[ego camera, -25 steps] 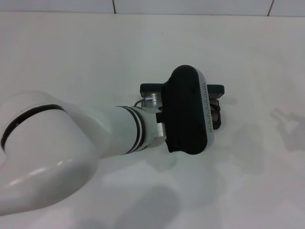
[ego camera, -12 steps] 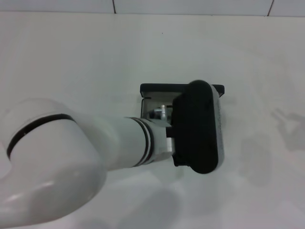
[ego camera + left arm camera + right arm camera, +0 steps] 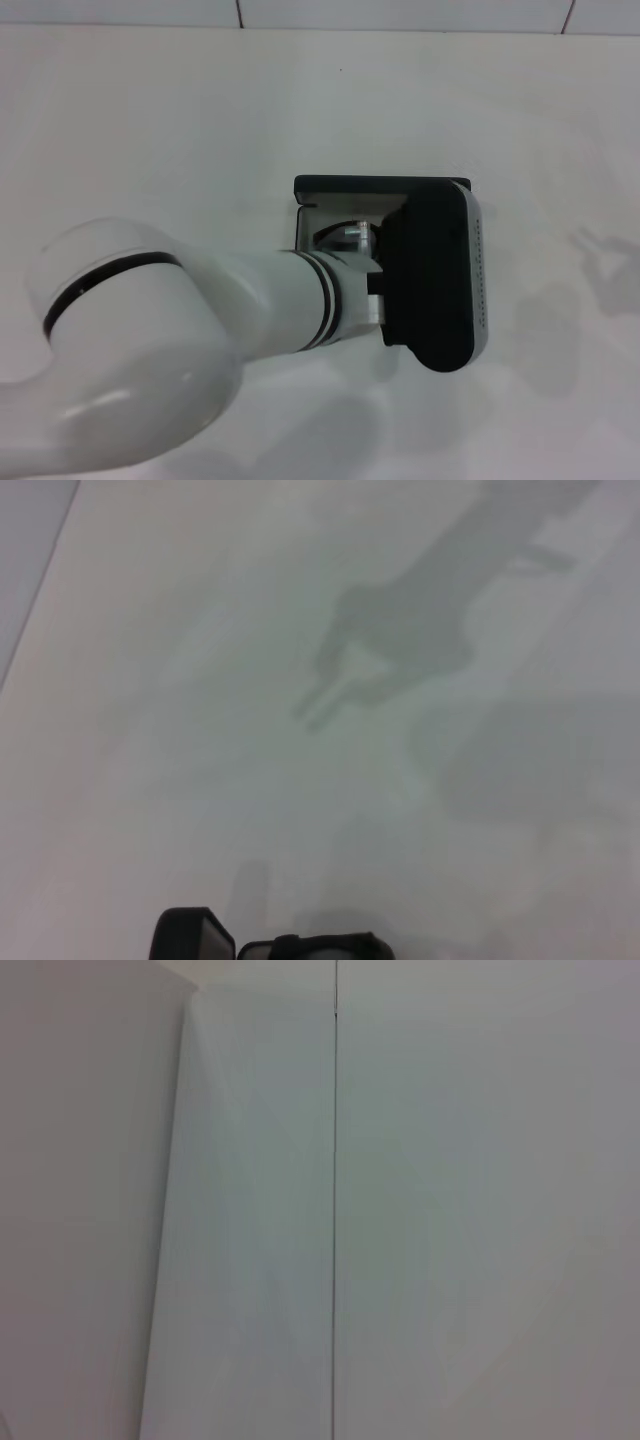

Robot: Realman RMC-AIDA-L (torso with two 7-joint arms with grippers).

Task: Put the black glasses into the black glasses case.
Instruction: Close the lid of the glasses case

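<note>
The black glasses case (image 3: 345, 187) lies open on the white table, its lid edge and grey lining (image 3: 325, 215) showing at the centre of the head view. My left arm reaches across it, and its black wrist housing (image 3: 436, 275) covers the case's right half. The left gripper is hidden under that housing. Only black parts (image 3: 200, 940) show at the edge of the left wrist view, over bare table. The black glasses are hidden or out of view. The right arm is out of the head view.
The white table (image 3: 150, 130) runs to a tiled wall at the back. The arm's shadow (image 3: 400, 630) falls on the table in the left wrist view. The right wrist view shows only a white surface with a thin seam (image 3: 334, 1200).
My left arm has moved right and toward the near edge. Its wrist housing has slid off the case's left part, uncovering more of the lid and the grey lining.
</note>
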